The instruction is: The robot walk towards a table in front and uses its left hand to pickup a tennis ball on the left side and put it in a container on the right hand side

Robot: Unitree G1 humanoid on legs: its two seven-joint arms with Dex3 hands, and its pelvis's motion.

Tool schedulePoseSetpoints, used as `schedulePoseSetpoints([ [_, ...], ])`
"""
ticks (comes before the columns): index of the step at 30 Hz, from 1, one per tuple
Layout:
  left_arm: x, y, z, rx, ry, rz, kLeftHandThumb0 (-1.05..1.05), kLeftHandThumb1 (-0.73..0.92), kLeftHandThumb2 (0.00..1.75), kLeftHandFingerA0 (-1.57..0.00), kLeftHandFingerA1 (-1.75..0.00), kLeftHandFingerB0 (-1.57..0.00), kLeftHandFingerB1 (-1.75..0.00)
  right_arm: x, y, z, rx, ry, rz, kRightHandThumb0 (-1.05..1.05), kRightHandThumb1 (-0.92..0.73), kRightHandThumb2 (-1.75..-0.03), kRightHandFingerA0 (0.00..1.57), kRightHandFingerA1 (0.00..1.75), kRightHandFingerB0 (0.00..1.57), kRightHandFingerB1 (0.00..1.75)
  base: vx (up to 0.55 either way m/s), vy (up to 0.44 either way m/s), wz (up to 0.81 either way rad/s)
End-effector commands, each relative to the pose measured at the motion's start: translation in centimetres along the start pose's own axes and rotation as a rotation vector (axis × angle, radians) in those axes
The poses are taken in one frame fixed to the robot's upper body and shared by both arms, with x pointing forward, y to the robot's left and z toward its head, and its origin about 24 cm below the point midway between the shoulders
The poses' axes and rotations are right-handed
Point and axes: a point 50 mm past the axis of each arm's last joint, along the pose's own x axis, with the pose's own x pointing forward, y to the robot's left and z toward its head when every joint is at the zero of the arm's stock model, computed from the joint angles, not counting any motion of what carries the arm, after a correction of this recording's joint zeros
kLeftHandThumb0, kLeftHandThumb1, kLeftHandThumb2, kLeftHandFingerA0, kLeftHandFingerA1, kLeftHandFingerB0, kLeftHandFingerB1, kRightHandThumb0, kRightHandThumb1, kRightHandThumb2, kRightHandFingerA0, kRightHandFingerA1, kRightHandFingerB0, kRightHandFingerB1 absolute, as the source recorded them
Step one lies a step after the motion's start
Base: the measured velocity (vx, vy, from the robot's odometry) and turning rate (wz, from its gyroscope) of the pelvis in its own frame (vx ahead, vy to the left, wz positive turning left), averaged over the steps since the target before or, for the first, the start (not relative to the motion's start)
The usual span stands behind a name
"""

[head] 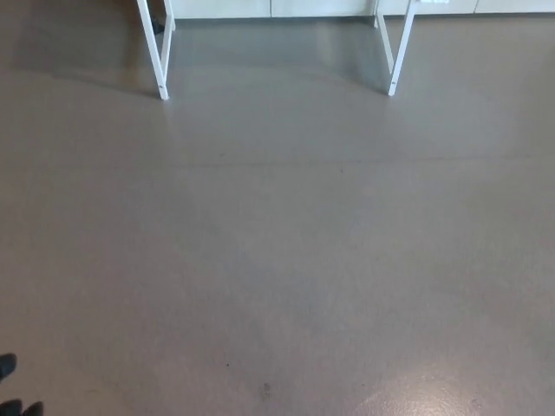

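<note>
Low at left, the left hand barely shows, its grip impossible to tell; white desk legs stand far across the floor.

The left table leg is cut off by the picture's top edge, and so is the right table leg across from it; the tabletop they carry is out of view. Between and behind them, white panels show only as a thin strip. Far below the left table leg, in the bottom corner, the left hand shows only as three dark tips, cut by the edges. A small dark speck on the floor is too small to tell.
</note>
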Motion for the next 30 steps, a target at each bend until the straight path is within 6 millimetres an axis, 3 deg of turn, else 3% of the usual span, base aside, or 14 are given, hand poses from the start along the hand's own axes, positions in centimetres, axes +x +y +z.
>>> schedulePoseSetpoints([
  [1,-0.8,1.4,-1.3,-0.055,0.063,-0.019,-0.07,0.49,0.91,-0.23,-0.52,-0.12,-0.46,-0.9,-0.8,-0.5,0.046,-0.077,-0.019,-0.70,-0.83,-0.67,0.20,0.58,0.04,0.28,0.00,0.000,0.00],
  [4,-1.3,1.4,-2.5,-0.047,0.092,-0.034,-0.08,0.49,0.91,-0.21,-0.52,-0.12,-0.46,-1.7,-1.1,-1.9,0.033,-0.051,-0.017,-0.74,-0.82,-0.68,0.18,0.59,0.02,0.27,0.00,0.000,0.00],
  [5,-1.5,1.4,-2.9,-0.042,0.101,-0.036,-0.08,0.48,0.91,-0.23,-0.53,-0.13,-0.47,-2.1,-1.2,-2.4,0.036,-0.043,-0.017,-0.71,-0.84,-0.65,0.23,0.61,0.02,0.34,0.00,0.000,0.00],
  [7,-1.8,1.4,-3.5,-0.029,0.113,-0.041,-0.08,0.48,0.91,-0.24,-0.53,-0.13,-0.47,-2.8,-1.3,-3.4,0.055,-0.030,-0.018,-0.70,-0.83,-0.67,0.23,0.61,0.04,0.29,0.00,0.000,0.00],
  [11,-1.9,1.3,-3.6,-0.024,0.113,-0.050,-0.12,0.44,0.88,-0.27,-0.55,-0.14,-0.47,-3.3,-1.2,-4.2,0.091,-0.016,-0.013,-0.71,-0.81,-0.67,0.20,0.56,0.05,0.29,0.00,0.000,0.00],
  [17,-1.9,1.3,-3.7,-0.016,0.133,-0.073,-0.12,0.44,0.88,-0.27,-0.54,-0.13,-0.47,-3.6,-1.0,-4.1,0.078,-0.053,-0.030,-0.69,-0.83,-0.65,0.22,0.56,0.02,0.33,0.00,0.000,0.00],
  [20,-2.0,1.3,-3.8,-0.015,0.135,-0.075,-0.12,0.44,0.88,-0.27,-0.54,-0.13,-0.47,-3.6,-0.8,-3.7,0.057,-0.100,-0.039,-0.64,-0.84,-0.67,0.23,0.56,0.05,0.26,0.00,0.000,0.00],
  [30,-1.6,0.8,-3.1,-0.055,0.082,-0.048,-0.12,0.45,0.89,-0.25,-0.54,-0.11,-0.46,-3.2,0.3,-2.8,0.014,-0.151,-0.031,-0.66,-0.83,-0.68,0.15,0.50,0.05,0.22,0.02,0.031,0.13],
])
